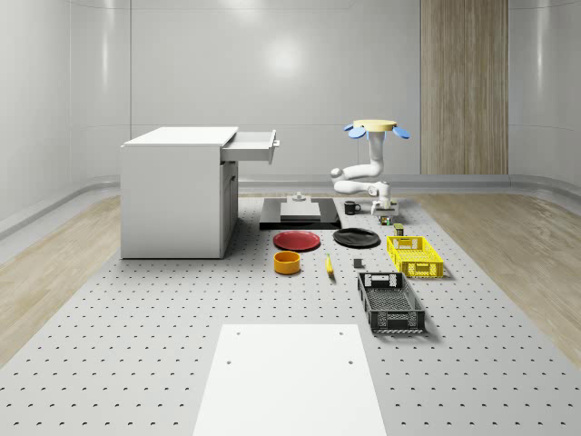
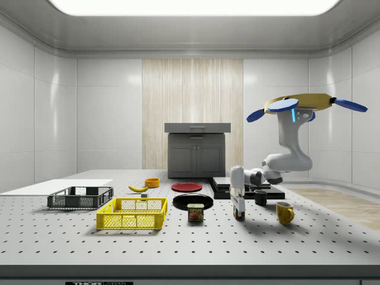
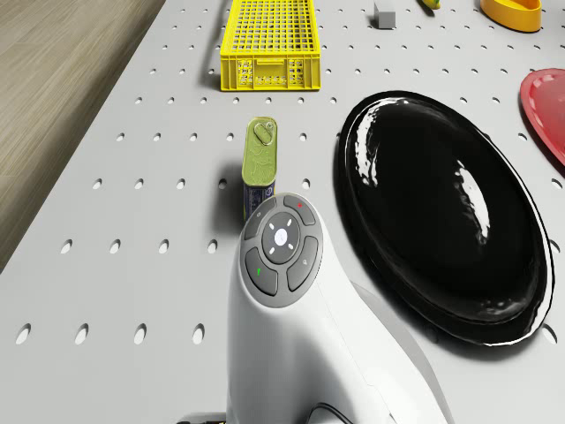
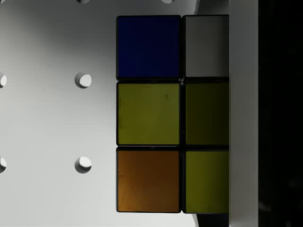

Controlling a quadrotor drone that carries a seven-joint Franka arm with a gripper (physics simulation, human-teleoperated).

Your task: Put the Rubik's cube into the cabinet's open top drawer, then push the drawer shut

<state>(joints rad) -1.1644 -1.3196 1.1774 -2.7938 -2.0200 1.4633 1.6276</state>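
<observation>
The drone hovers in the air above the far end of the perforated table, well to the right of the cabinet in the whole-scene view, with its white arm folded down and forward so the gripper points straight at the tabletop. In the side view the gripper hangs right over the Rubik's cube, which sits on the table directly under the fingers. In the wrist view the cube lies close below the camera, showing blue, grey, yellow and orange squares, with one pale finger running along its edge, touching or just beside it. Whether the fingers are closed on the cube or merely set around it cannot be told. A small tin can stands near the fingers on one side, and a yellow mug on the other. A black plate lies just beyond the can, with a yellow crate farther off. The cabinet's top drawer stands pulled out, well apart from the gripper and the cube.
</observation>
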